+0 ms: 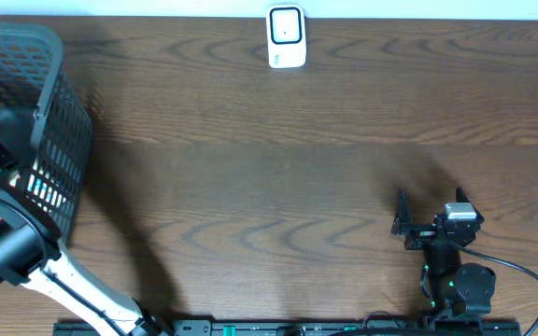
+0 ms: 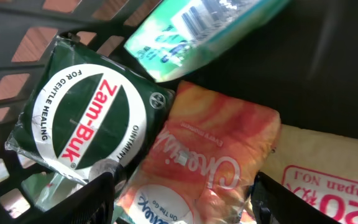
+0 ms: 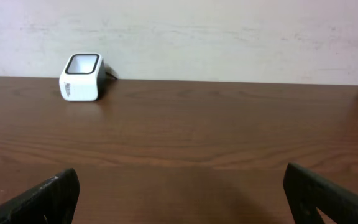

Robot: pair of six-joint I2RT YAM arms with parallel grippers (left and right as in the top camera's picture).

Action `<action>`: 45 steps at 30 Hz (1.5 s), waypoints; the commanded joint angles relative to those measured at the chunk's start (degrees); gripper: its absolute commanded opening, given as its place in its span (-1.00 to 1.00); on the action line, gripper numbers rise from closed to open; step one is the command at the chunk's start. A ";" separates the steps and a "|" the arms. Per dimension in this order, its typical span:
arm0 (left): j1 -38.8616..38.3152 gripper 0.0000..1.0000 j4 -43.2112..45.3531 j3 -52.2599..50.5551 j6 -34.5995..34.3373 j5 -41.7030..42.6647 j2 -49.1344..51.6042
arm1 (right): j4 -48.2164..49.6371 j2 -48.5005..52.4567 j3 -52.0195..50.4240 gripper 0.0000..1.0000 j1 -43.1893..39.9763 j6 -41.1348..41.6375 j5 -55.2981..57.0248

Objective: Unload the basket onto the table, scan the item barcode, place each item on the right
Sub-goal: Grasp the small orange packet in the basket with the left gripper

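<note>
Overhead, the black mesh basket (image 1: pixel 54 121) sits at the far left edge of the tabletop (image 1: pixel 250 187), and everything to the right of the basket is open wood as far as the white scanner (image 1: pixel 287 37), which stands well to the basket's right against the far edge. The left arm (image 1: pixel 26 252) reaches into the basket from the near side, so its walls (image 2: pixel 17 37) close in around the left hand (image 2: pixel 188 202) and leave little room for it to move. That hand is partly spread, with one finger (image 2: pixel 98 199) over the corner of a green Zam-Buk packet (image 2: pixel 86 118) and the other beside a tan packet (image 2: pixel 328 168) with red print. An orange sachet (image 2: pixel 216 155) lies between the fingers; whether they press on it I cannot tell. A green-and-white pack (image 2: pixel 197 31) leans over the sachet's far end, and the four items overlap, crowding one another on the basket floor. The right hand (image 1: pixel 431 207) hovers well to the right of the basket, near the front edge, fingers spread wide and holding nothing. From its wrist view bare wood runs from it to the scanner.
</note>
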 commanded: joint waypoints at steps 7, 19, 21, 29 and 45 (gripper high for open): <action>1.75 0.00 0.17 -2.51 0.37 6.10 0.74 | -0.22 -0.31 -0.09 0.99 -0.28 -0.42 0.04; 1.75 -0.86 -2.05 -1.60 -1.97 7.15 -3.80 | -0.20 -0.31 -0.09 0.99 -0.28 -0.42 0.04; 1.75 -0.85 -1.81 -1.55 -2.71 9.25 -6.71 | -0.22 -0.28 -0.09 0.99 -0.28 -0.39 0.02; 1.75 -0.86 3.69 -1.55 -2.73 26.71 -22.29 | -0.22 -0.22 -0.09 0.99 -0.28 -0.39 0.04; -8.07 -0.85 10.60 -1.60 -30.69 59.63 -41.09 | -0.22 -0.20 -0.09 0.99 -0.28 -0.39 0.04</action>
